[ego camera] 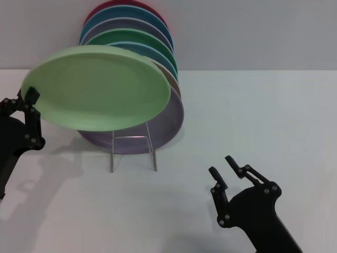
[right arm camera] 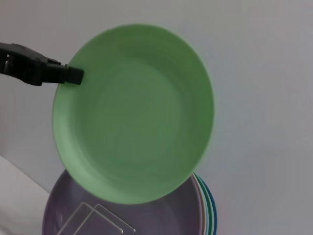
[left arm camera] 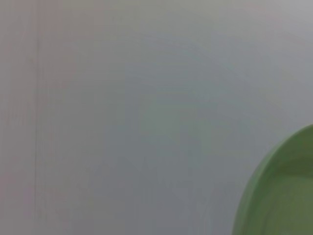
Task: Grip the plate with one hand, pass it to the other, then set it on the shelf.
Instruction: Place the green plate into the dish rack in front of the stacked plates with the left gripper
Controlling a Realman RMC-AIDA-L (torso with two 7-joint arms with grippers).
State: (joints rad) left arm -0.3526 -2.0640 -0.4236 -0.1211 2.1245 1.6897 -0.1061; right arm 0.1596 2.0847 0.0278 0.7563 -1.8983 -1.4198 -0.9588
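Observation:
My left gripper (ego camera: 30, 100) is shut on the left rim of the light mint-green plate (ego camera: 100, 87) and holds it in the air, tilted, in front of the stacked plates. The plate also shows in the right wrist view (right arm camera: 137, 112), with the left gripper (right arm camera: 73, 76) clamped on its edge, and in the left wrist view (left arm camera: 283, 191) as a rim at the corner. The silver wire shelf (ego camera: 133, 150) stands on the table below the plate; its front loop shows in the right wrist view (right arm camera: 98, 220). My right gripper (ego camera: 221, 164) is open and empty, low at the front right.
Several plates stand upright in the rack behind the held plate: a lilac one (ego camera: 171, 124) in front, then a darker green one (ego camera: 137, 38), blue ones and a maroon one (ego camera: 126, 4). The white table (ego camera: 253, 116) runs back to a grey wall.

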